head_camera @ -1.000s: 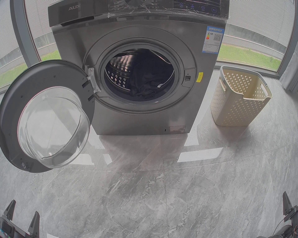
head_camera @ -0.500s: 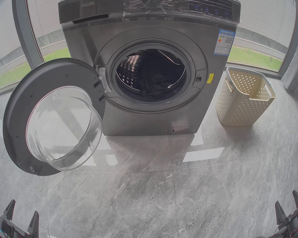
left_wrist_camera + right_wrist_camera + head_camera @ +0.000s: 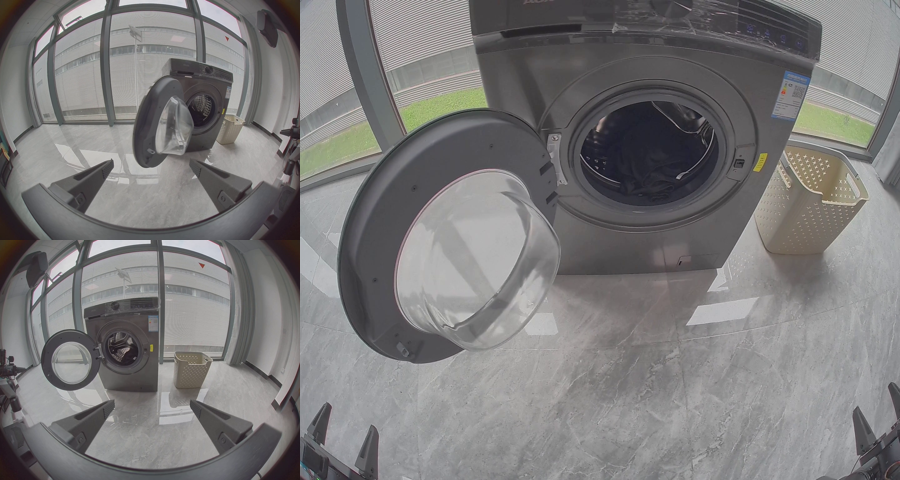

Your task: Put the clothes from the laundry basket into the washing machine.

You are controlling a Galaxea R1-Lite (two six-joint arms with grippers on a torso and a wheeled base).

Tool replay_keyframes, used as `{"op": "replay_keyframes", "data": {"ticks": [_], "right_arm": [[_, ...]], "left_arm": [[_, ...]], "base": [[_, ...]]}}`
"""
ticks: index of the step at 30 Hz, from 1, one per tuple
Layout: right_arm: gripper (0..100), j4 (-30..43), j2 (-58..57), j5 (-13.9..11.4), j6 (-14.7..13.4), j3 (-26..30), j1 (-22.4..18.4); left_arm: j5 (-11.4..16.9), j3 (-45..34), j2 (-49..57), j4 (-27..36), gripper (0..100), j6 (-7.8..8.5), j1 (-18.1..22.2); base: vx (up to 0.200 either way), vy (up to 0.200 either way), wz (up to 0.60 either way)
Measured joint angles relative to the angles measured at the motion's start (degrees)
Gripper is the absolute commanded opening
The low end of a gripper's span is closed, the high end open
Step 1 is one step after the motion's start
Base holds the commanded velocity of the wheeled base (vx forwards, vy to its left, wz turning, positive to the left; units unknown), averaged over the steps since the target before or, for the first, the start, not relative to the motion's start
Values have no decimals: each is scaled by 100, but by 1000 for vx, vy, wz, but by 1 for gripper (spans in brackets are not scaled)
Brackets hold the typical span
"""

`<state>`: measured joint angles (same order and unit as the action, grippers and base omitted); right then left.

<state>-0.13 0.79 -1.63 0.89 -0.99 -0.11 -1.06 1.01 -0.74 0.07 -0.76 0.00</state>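
Clothes (image 3: 640, 172), dark, lie inside the washing machine (image 3: 625, 250) at the far edge of the floor (image 3: 612, 387). Left gripper (image 3: 349, 420), near left corner: fingers spread, empty. The machine's door (image 3: 375, 250) hangs wide open to its left. The laundry basket (image 3: 800, 225) stands just right of the machine. Right gripper (image 3: 875, 403), near right corner: fingers spread, empty.

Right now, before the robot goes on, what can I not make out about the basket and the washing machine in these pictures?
- Bottom of the laundry basket: its own wall hides it in the head and right wrist views, so I cannot tell whether any clothes are left inside.
- Dark clothes in the washing machine: shadow in the drum hides how many pieces there are.
- Control panel: cut off by the head view's top edge.
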Motion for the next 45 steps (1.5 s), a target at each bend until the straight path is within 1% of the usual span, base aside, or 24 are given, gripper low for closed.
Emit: {"op": "replay_keyframes", "data": {"ticks": [3,9,16,25,34,35,37,38,41,45], "right_arm": [[100,-5,0,44,-23,-2,-5],[100,-2,0,84,-43,-2,-11],[100,-2,2,77,-34,-2,0],[100,-2,2,79,-29,-2,-2],[100,-2,2,74,-27,-2,4],[100,-2,2,74,-27,-2,4],[100,-5,2,77,-27,-2,4],[100,-5,2,74,-27,-2,4],[100,-5,5,77,-27,-2,0],[100,-2,5,66,-24,-2,0]], "left_arm": [[5,0,0,2,100,2,0],[11,0,0,2,100,11,0],[16,0,-2,0,100,18,0],[6,0,-5,-2,100,116,5],[16,0,-7,-5,100,118,10],[13,0,-7,-7,100,133,10],[16,0,-7,-45,100,226,10],[30,0,-7,-80,100,239,10],[113,141,-13,-212,100,190,10],[280,692,-215,-341,100,85,-44]], "base": [[0,0,0],[0,0,600],[0,0,0],[0,0,0],[0,0,0],[0,0,0],[0,0,0],[0,0,0],[0,0,0],[0,0,-450]]}}
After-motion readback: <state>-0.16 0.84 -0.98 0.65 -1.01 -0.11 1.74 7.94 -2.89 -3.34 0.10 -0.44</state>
